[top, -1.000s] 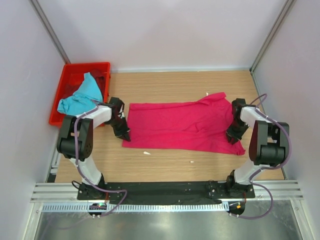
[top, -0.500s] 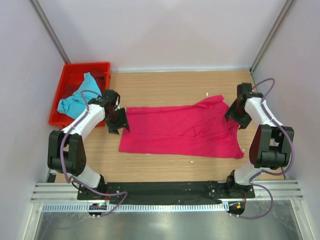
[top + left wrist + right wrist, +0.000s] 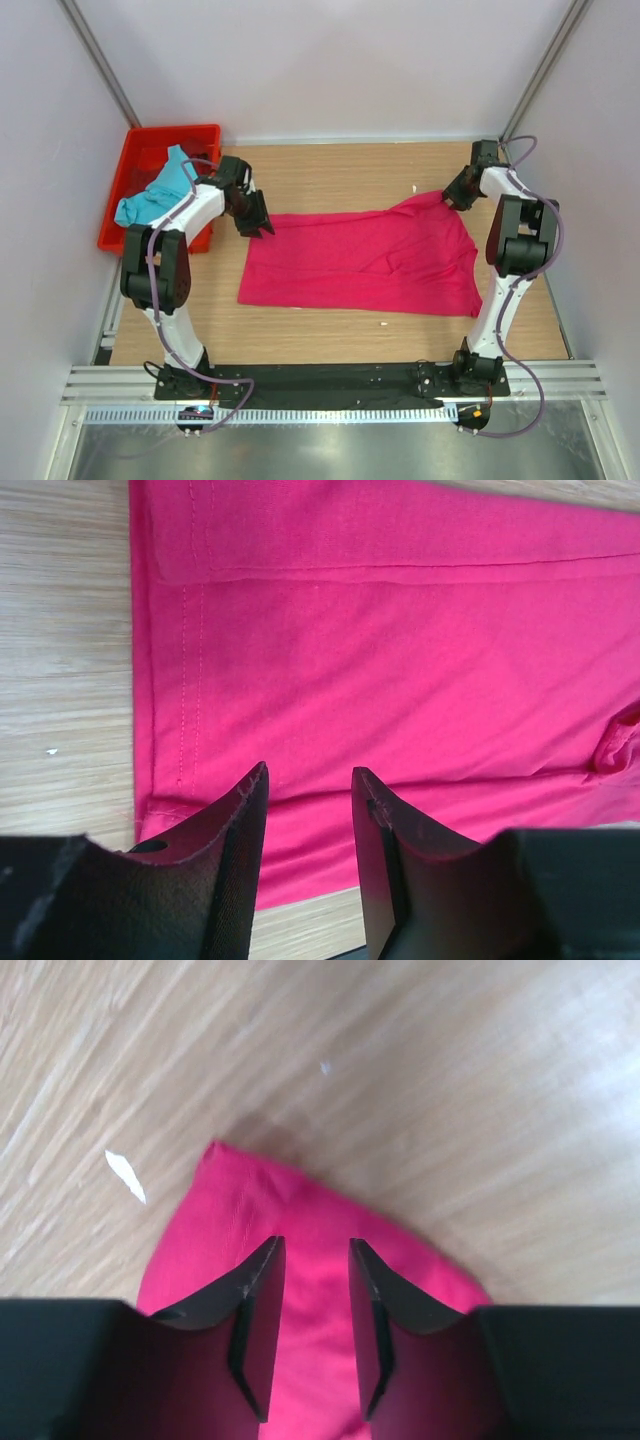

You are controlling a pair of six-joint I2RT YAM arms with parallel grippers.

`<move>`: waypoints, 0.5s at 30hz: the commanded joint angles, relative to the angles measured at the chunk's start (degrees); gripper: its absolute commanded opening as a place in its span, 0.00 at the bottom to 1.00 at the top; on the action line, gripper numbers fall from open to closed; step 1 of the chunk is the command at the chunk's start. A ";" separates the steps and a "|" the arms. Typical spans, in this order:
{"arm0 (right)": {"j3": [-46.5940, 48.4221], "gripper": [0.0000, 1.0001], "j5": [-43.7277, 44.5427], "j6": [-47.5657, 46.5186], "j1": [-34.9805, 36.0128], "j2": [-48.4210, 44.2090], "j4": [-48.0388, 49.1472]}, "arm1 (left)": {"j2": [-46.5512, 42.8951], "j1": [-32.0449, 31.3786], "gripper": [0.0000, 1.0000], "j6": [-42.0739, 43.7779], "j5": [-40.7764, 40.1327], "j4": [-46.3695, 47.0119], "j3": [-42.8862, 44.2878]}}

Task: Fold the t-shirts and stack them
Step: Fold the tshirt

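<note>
Magenta t-shirt: one, spread mid-tabletop; far corners beneath left gripper, right gripper, both half-open, apparently empty. Turquoise t-shirt: one, in red crate.

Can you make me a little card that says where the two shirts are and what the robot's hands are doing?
pink t-shirt: spread out on the wooden table, wrinkled near its right side
turquoise t-shirt: bunched up in the red crate
left gripper: open, over the pink shirt's far left corner
right gripper: open, over its far right corner
stack: not yet started
</note>
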 commanded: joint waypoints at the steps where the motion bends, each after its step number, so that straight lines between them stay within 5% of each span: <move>1: 4.13 0.37 -6.04 -2.99 -0.69 2.54 6.94 | -0.66 -0.14 0.40 0.69 3.01 2.37 2.08; 15: 6.85 0.39 -7.80 -8.71 -0.96 7.91 9.59 | -2.07 -0.23 0.38 0.69 3.63 2.02 -1.97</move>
